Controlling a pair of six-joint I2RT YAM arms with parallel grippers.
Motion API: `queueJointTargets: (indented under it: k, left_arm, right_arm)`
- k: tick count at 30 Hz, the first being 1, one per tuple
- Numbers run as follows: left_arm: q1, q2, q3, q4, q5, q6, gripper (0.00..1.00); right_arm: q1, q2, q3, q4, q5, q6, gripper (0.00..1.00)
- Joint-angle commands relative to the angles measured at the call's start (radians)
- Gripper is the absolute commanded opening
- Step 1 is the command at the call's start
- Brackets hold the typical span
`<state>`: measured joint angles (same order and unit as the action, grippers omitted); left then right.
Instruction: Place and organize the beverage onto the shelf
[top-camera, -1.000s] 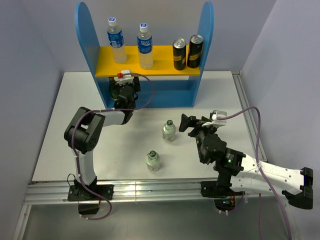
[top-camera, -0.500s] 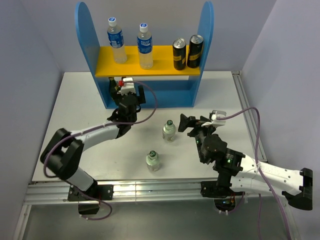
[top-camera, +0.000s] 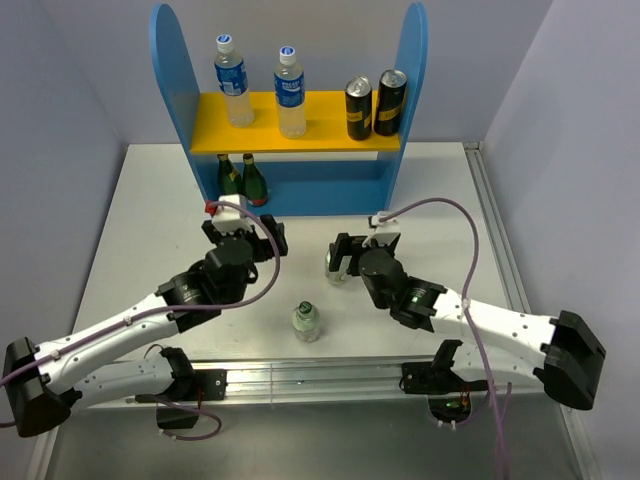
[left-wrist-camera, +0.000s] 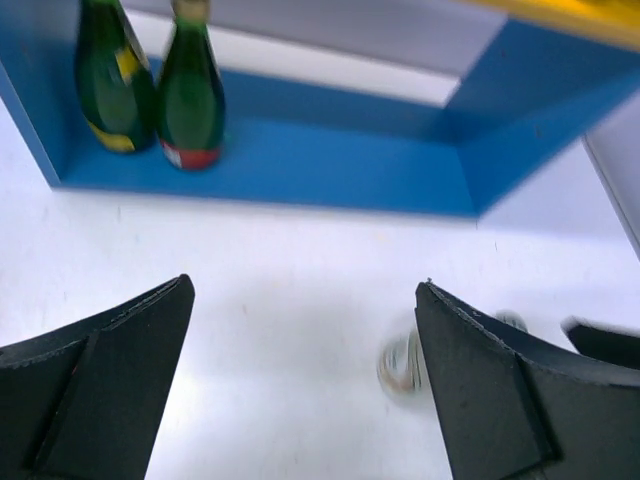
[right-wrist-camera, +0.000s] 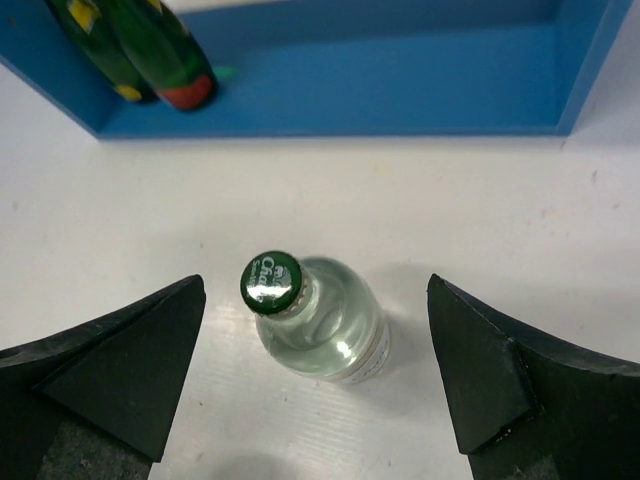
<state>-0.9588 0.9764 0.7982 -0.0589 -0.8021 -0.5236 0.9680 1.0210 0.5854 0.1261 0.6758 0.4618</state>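
Observation:
The blue shelf (top-camera: 168, 70) holds two clear blue-label bottles (top-camera: 231, 82) on its yellow board. Two dark green bottles (top-camera: 241, 177) stand at the left of its blue base and also show in the left wrist view (left-wrist-camera: 188, 95) and the right wrist view (right-wrist-camera: 160, 50). Two short clear bottles stand on the table. The farther short bottle (right-wrist-camera: 320, 322) stands ahead of the open fingers of my right gripper (top-camera: 343, 258), untouched. The nearer short bottle (top-camera: 306, 321) stands alone. My left gripper (top-camera: 244, 236) is open and empty in front of the shelf.
Two black-and-gold cans (top-camera: 374, 104) stand at the right of the yellow board. The right part of the blue base (left-wrist-camera: 350, 165) is bare. A metal rail (top-camera: 300, 375) runs along the table's near edge, and grey walls close in both sides.
My left gripper has let go of a green bottle on the shelf's base and pulled back toward the near side. My right gripper has moved left toward the farther short bottle.

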Motion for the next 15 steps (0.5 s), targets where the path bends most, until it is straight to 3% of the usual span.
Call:
queueJointTargets:
  k: [1, 6, 12, 14, 15]
  left_arm:
    - [-0.084, -0.047, -0.005, -0.22, -0.061, -0.127, 0.99]
    - [-0.214, -0.084, -0.016, -0.375, -0.143, -0.233, 0.99]
    - [-0.264, -0.12, -0.053, -0.441, -0.183, -0.297, 0.99]
    - [-0.27, -0.134, -0.057, -0.463, -0.198, -0.317, 0.99]
    - [-0.274, -0.139, -0.059, -0.479, -0.203, -0.319, 0.99]
  right_arm:
    - [-0.011, 0.066, 0.047, 0.035, -0.048, 0.052, 0.98]
    - [-0.011, 0.194, 0.097, 0.058, -0.035, 0.061, 0.98]
    - [-0.012, 0.318, 0.162, 0.086, 0.042, 0.028, 0.94]
    - [-0.012, 0.346, 0.177, 0.075, 0.071, 0.038, 0.87]
    - [-0.012, 0.352, 0.179, 0.075, 0.091, 0.041, 0.75]
